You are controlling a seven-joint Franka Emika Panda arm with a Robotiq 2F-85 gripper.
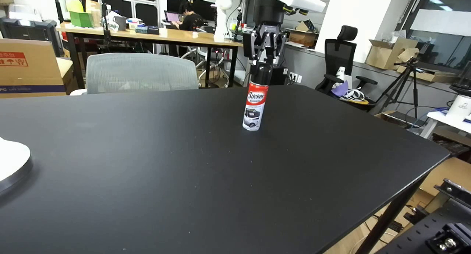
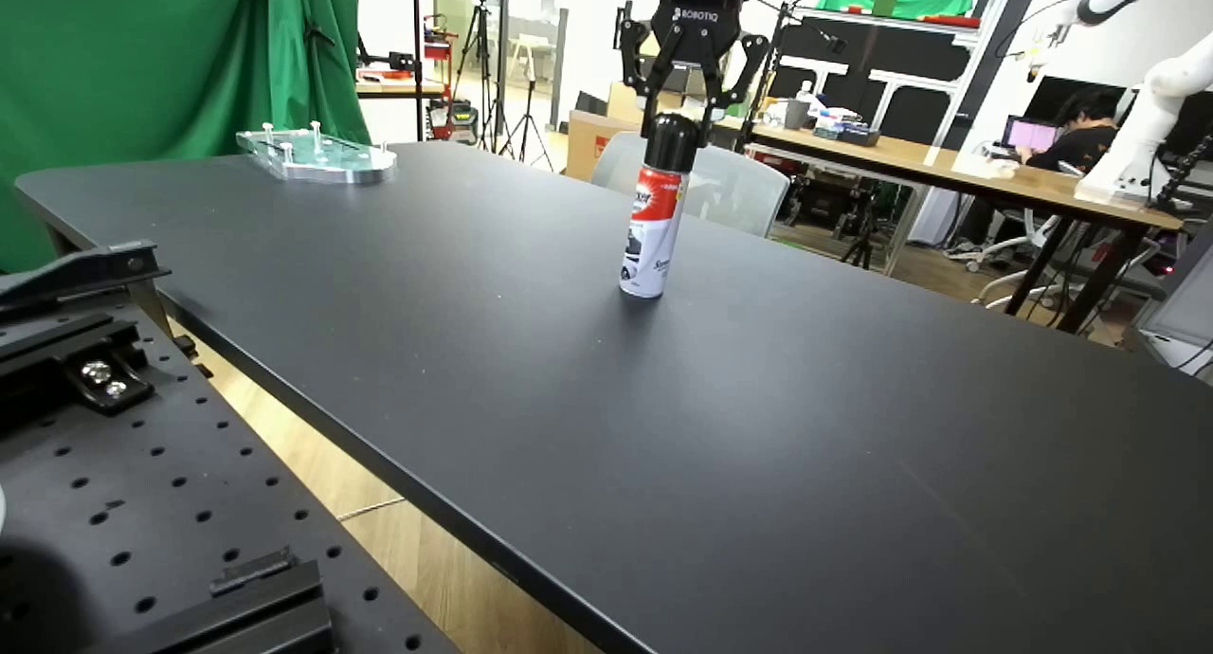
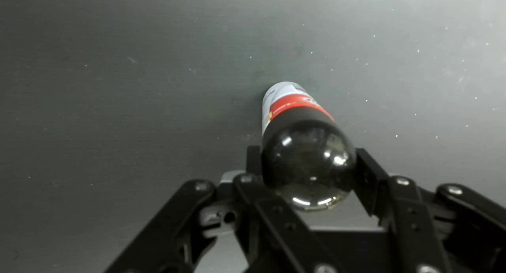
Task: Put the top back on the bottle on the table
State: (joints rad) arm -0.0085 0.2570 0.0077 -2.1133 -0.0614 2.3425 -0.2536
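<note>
Sitting on the bottle (image 1: 254, 106), the top (image 3: 308, 162) is pinched by the tool (image 2: 676, 138); in an exterior view the bottle stands toward the far right corner of the tabletop (image 1: 154, 158), a chair (image 1: 141, 73) beyond its far edge.

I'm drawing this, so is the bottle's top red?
No, the top is black; red shows on the bottle below it.

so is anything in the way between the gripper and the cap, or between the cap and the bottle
Nothing visible is. In the wrist view the gripper holds the cap from both sides with nothing between, and in both exterior views the cap sits on the bottle with no gap showing.
</note>
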